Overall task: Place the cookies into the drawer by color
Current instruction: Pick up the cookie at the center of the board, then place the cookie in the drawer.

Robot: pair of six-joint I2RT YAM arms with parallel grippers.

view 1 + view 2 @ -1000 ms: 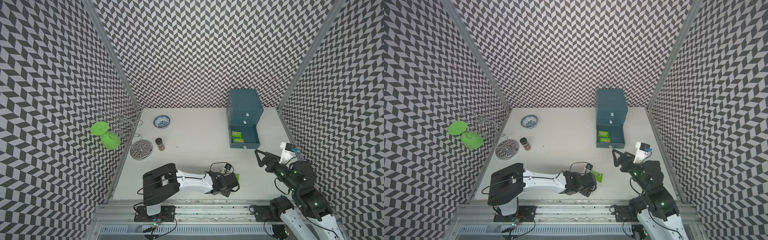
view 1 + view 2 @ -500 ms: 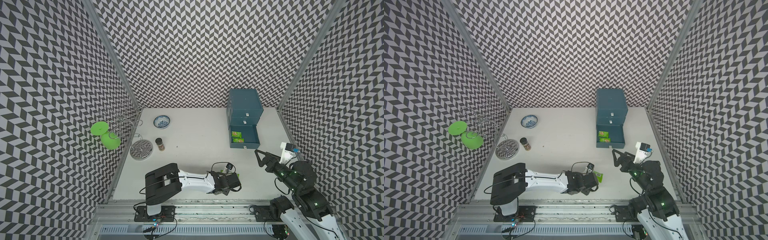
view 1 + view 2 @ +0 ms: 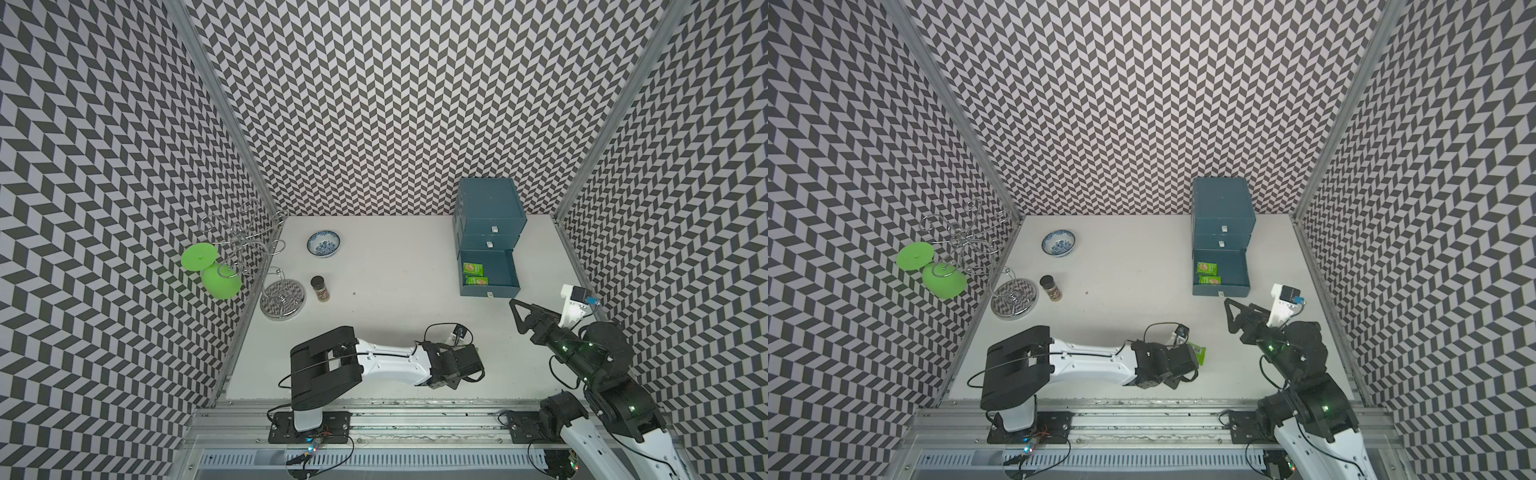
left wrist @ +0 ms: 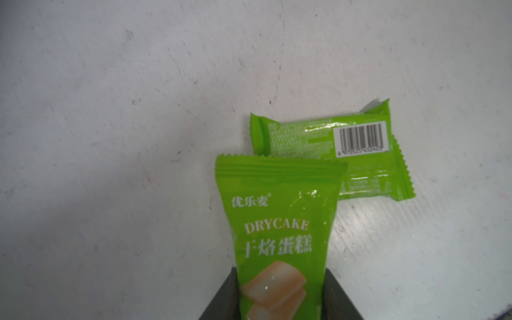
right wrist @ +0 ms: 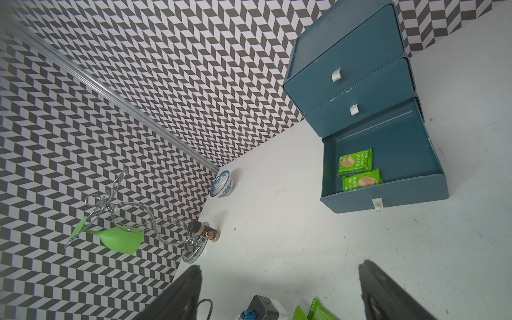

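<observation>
A bright green cookie packet (image 4: pixel 277 221) is pinched between the jaws of my left gripper (image 4: pixel 279 279), which is shut on it low over the table's front. A second green packet (image 4: pixel 318 144) lies barcode-up on the table just beyond it. In a top view only a green sliver (image 3: pixel 1199 354) shows past the left gripper (image 3: pixel 1190 357). The blue cabinet's bottom drawer (image 3: pixel 496 266) is pulled out, with two green packets (image 3: pixel 472 268) (image 3: pixel 476 281) in it. My right gripper (image 3: pixel 517 316) hovers open in front of the drawer, its fingers (image 5: pixel 188 291) wide apart and nothing between them.
The two upper drawers of the cabinet (image 3: pixel 488 208) are closed. At the left are a brown spice jar (image 3: pixel 320 288), a blue-patterned bowl (image 3: pixel 323 244) and a wire rack (image 3: pixel 282 299) with a green glass (image 3: pixel 220 282) hanging from it.
My left gripper's jaws have closed on the green packet, and more of the packet is now covered by the gripper. The right arm has not moved.
</observation>
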